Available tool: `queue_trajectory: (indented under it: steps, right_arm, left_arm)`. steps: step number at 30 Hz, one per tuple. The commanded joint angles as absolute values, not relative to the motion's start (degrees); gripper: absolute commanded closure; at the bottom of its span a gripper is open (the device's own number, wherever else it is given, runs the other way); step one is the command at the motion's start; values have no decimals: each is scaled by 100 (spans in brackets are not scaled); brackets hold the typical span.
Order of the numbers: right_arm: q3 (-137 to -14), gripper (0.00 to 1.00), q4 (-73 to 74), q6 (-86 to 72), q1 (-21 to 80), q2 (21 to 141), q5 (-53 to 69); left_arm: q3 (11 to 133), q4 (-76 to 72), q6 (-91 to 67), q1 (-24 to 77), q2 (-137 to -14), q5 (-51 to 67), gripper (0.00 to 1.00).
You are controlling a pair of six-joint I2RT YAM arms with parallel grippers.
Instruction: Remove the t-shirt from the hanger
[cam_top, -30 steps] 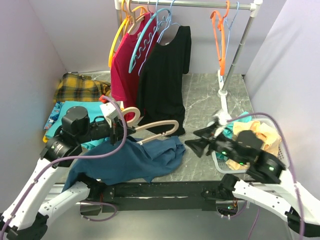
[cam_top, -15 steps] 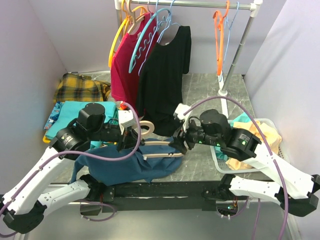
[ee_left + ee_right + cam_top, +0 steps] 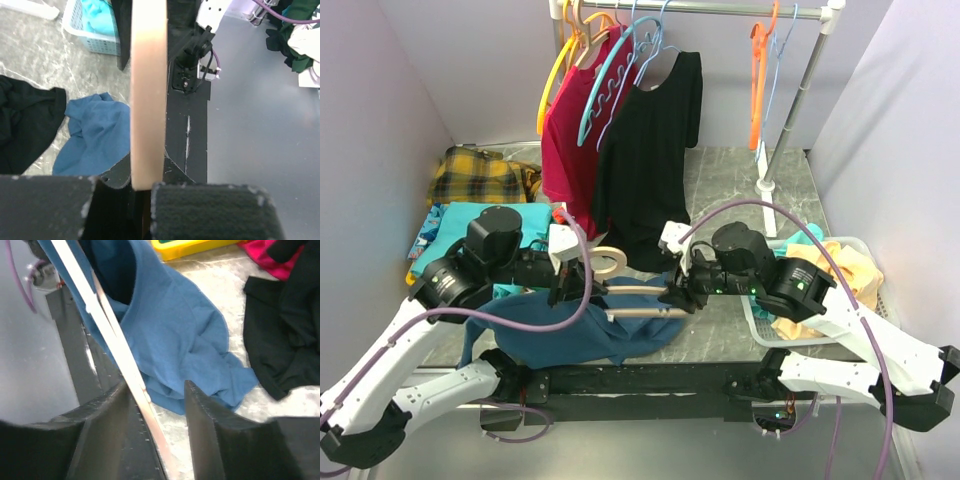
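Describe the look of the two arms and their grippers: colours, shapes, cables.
The left arm and right arm have white shells and round black joint housings. A purple cable loops along each. The left gripper and right gripper are black, each with a white block behind it. The right arm also shows green lights.

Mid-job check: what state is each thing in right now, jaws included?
Wooden hanger: held level, off the table.
Blue t-shirt: one hanger end inside it, rest crumpled on table.
Left gripper: jaws shut on hanger.
Right gripper: jaws open, straddling hanger.
Black shirt: hanging on rail.
Orange hanger: empty, on rail.
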State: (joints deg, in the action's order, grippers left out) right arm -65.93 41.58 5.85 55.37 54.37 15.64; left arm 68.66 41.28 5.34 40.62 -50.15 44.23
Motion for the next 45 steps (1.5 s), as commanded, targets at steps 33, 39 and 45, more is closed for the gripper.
queue_trajectory:
  steps: [33, 39, 45]
  right_arm:
    - [-6943, 100, 5080, 501, 5625, 3982, 651]
    - [-7022, 100, 4589, 439, 5625, 3622, 61]
    - [-7040, 100, 4482, 404, 5616, 3612, 184]
  left_arm:
    - [5792, 3460, -1537, 4087, -2909, -2575, 7]
    - [5213, 3648, -2090, 4087, -2611, -1899, 9]
    - [4685, 3209, -2197, 4096, -2619, -1654, 24]
